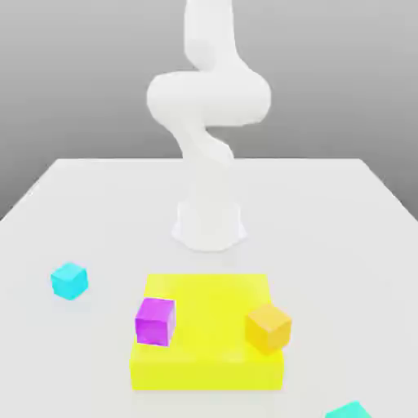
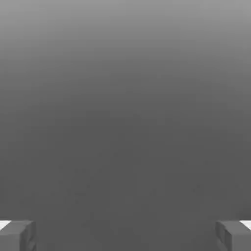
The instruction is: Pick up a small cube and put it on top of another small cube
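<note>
You'll find the greenish-teal cube [image 1: 349,411] at the exterior view's lower right corner, on the white table [image 1: 351,245], partly cut by the frame edge. The sky-cyan cube [image 1: 69,280] sits on the table at the exterior view's left, well apart from the teal one. Between them lies a flat yellow block [image 1: 208,359]; on it rest a magenta cube [image 1: 155,320] toward its left edge and an orange cube [image 1: 268,328] toward its right edge, apart from each other. No readable markings on any cube or block. Behind the block stands the white arm [image 1: 208,122], its base on the table. In the hand view, the gripper [image 2: 125,235] is released: fingertips [image 2: 17,235] spread wide, nothing between them, plain grey backdrop beyond.
</note>
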`<state>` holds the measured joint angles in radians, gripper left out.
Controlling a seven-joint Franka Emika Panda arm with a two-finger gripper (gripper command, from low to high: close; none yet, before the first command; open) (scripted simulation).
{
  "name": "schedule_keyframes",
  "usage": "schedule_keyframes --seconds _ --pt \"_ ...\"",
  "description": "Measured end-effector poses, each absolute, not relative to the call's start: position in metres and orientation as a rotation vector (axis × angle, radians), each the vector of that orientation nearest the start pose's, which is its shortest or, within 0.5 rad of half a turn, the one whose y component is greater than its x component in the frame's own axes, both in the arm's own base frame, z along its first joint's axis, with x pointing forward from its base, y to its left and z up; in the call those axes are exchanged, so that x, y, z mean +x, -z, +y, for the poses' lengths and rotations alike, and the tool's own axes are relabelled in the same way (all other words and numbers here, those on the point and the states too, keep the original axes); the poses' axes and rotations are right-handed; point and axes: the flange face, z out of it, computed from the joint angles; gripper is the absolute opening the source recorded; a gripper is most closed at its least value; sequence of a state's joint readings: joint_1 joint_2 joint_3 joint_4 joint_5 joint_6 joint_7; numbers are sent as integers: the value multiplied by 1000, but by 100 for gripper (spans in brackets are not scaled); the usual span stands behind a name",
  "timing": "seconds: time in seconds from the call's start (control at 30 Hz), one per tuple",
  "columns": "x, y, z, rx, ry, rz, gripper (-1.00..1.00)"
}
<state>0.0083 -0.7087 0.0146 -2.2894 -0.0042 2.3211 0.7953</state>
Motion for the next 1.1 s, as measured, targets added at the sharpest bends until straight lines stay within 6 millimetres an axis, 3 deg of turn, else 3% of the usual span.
schedule_keyframes --seconds 0.27,0.53,0.8,1.0,1.1 --pt "469 -586 51 -2697 752 938 0" --pt "528 -465 97 -2866 516 832 0" --pt "550 -328 146 -3001 256 700 0" --pt "541 -220 178 -3075 48 597 0" --pt "538 -171 185 -3087 6 577 0"
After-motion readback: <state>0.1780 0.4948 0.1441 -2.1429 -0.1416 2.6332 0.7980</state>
